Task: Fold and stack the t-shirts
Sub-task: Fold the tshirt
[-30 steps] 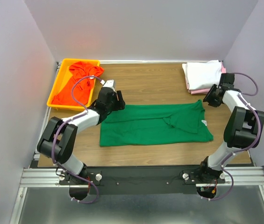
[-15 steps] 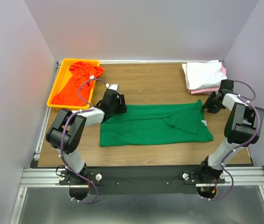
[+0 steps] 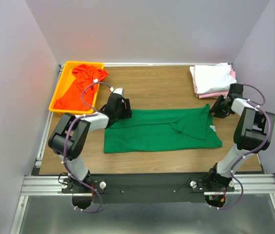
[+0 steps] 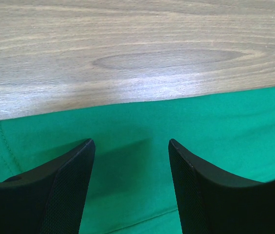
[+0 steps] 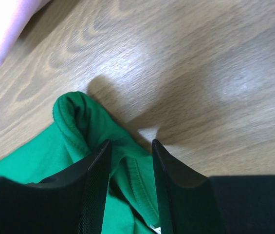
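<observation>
A dark green t-shirt (image 3: 156, 130) lies flat across the middle of the table, with a sleeve folded inward. My left gripper (image 3: 122, 109) hovers open over its far left edge, and green cloth (image 4: 200, 122) shows between the fingers (image 4: 69, 185). My right gripper (image 3: 216, 108) is at the far right corner, open. Its jaws (image 5: 131, 141) straddle the green collar hem (image 5: 74, 146) without squeezing it. An orange-red t-shirt (image 3: 81, 85) lies crumpled in the yellow tray. A folded white t-shirt (image 3: 211, 78) rests on a pink t-shirt (image 3: 210, 95) at the back right.
The yellow tray (image 3: 57, 92) stands at the back left by the wall. Bare wood (image 3: 152, 87) lies between it and the folded stack. A corner of the pink cloth (image 5: 1, 29) shows in the right wrist view. White walls close in three sides.
The left arm has lowered its gripper over the shirt's far left edge. The right gripper has shifted slightly toward the collar. Neither gripper's opening has changed.
</observation>
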`<action>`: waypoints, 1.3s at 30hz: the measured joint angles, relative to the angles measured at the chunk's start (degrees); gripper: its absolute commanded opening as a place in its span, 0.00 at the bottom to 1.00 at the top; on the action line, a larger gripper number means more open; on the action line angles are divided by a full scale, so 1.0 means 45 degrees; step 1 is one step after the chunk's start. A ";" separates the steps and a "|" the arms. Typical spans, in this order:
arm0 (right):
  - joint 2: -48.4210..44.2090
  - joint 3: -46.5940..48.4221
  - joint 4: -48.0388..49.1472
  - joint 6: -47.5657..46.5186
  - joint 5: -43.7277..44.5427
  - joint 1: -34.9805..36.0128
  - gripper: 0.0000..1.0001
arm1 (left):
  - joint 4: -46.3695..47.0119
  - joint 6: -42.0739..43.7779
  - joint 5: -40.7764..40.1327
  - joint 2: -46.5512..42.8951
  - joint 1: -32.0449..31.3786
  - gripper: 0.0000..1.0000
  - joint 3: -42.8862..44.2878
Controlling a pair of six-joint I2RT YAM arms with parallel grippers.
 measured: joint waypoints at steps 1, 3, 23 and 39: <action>0.0000 -0.0010 0.0019 0.0000 -0.0083 0.0000 0.46 | 0.0015 0.0000 0.0000 0.0024 0.0000 0.70 0.0000; 0.0000 -0.0034 0.0044 -0.0010 -0.0175 0.0000 0.44 | 0.0029 0.0000 0.0000 0.0068 0.0000 0.70 -0.0010; -0.0005 -0.0185 0.0228 -0.0185 0.0452 0.0000 0.00 | 0.0860 0.0000 0.0000 0.0078 0.0374 0.70 -0.0437; -0.0165 -0.0199 0.0131 -0.0185 0.2186 0.0000 0.00 | 0.1127 0.0000 0.0000 0.0165 0.0398 0.70 -0.0461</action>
